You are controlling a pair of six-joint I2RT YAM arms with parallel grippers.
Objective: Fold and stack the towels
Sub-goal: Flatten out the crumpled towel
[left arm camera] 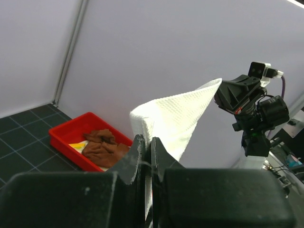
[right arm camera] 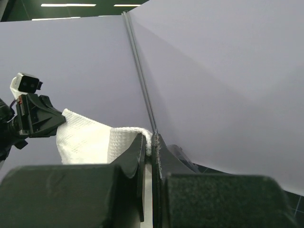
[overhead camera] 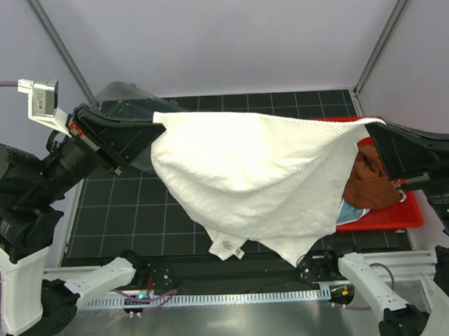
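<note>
A large cream-white towel hangs stretched in the air between both arms, sagging toward the near edge. My left gripper is shut on its left corner, and in the left wrist view the cream-white towel rises from the left gripper. My right gripper is shut on the right corner; the right wrist view shows the towel's hem pinched in the right gripper. A rust-brown towel and a light-blue towel lie in the red tray. A yellow cloth shows in the tray beside the brown towel.
The red tray sits at the right of the black gridded mat. A clear plastic container stands at the back left behind the left arm. Grey walls enclose the cell on three sides.
</note>
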